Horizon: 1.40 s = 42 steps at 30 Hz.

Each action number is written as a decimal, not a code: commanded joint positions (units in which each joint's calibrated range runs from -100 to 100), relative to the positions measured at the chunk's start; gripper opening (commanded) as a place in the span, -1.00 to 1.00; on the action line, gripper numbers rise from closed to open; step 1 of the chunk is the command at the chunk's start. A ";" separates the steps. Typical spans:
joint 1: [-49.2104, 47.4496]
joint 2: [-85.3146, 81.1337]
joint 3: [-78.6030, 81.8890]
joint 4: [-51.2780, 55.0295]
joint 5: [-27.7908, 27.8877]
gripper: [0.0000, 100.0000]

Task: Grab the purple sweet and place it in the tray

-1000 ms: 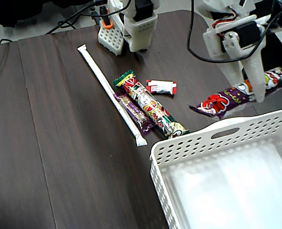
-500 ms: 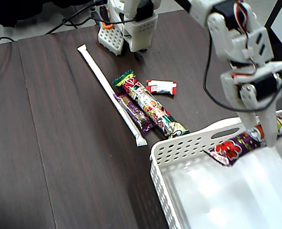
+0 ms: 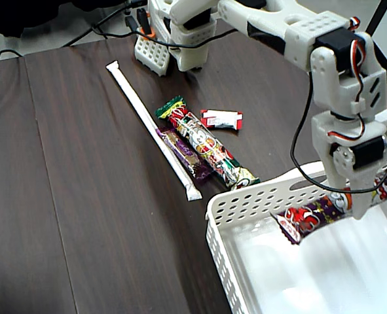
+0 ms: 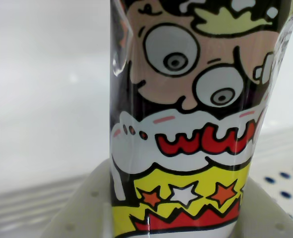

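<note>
Purple sweet (image 3: pixel 310 216), clamped between the closed fingers of the gripper (image 3: pixel 358 208). We see it held tilted inside the white tray (image 3: pixel 245 204), its free end toward the tray's left wall in the fixed view. Other sweets (image 3: pixel 206 147) lie on the dark table (image 3: pixel 82 196).

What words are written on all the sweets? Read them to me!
None of the writing can be read for sure.
Held sweet: big red letters, too blurred to read; the wrist view shows only a cartoon face and stars, no words.
Long green-ended sweet: print too blurred.
Small red and white sweet: print too small.
Dark purple sweet: print too blurred.
</note>
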 commanded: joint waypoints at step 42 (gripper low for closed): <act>-2.47 1.62 -8.75 7.36 -4.74 -0.26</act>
